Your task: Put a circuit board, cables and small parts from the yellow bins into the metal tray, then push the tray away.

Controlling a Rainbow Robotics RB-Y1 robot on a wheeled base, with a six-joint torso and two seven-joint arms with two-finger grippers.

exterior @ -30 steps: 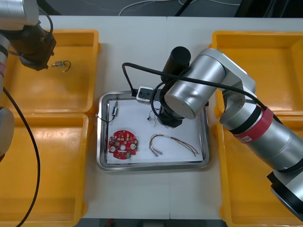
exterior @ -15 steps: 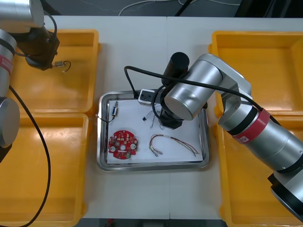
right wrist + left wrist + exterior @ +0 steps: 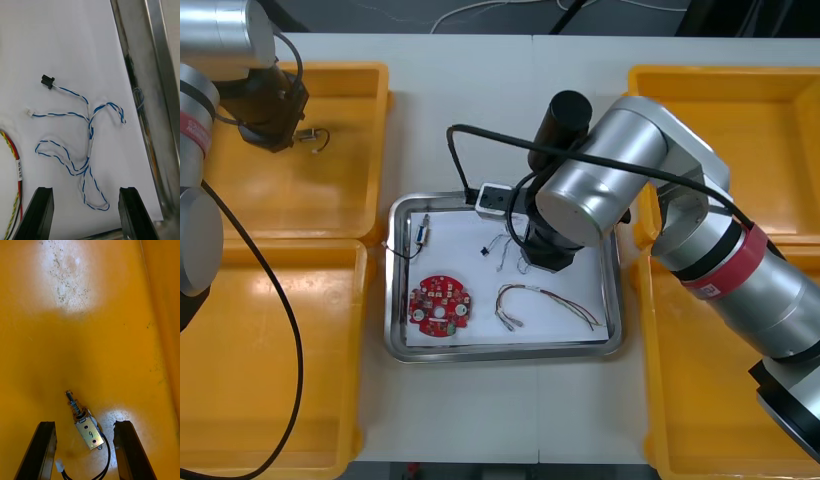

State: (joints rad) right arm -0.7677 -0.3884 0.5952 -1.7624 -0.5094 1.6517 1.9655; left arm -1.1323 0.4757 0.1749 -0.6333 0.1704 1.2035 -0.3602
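Note:
My right gripper [image 3: 88, 215] stands open just above the white floor of the metal tray [image 3: 500, 352]. The twisted blue and white cable [image 3: 91, 131] lies loose on that floor, one loop of it between the fingertips [image 3: 42, 212]. The same cable [image 3: 500, 248] lies beside the right wrist in the front view. A round red circuit board [image 3: 440, 307], a red and yellow cable [image 3: 545, 303] and a small metal part [image 3: 423, 233] also lie in the tray. My left gripper [image 3: 84, 452] hangs open over the far left yellow bin [image 3: 240, 200], with a small metal part [image 3: 88, 431] between its fingers, untouched.
The right arm's silver body [image 3: 600, 190] covers the tray's far right corner. Yellow bins stand at the near left [image 3: 240, 380], far right [image 3: 780, 110] and near right [image 3: 690, 400]. The tray's shiny wall [image 3: 150, 75] runs close beside the cable.
My right gripper has opened and let the blue and white cable drop onto the tray floor. My left gripper has slid toward the small metal part in the far left bin.

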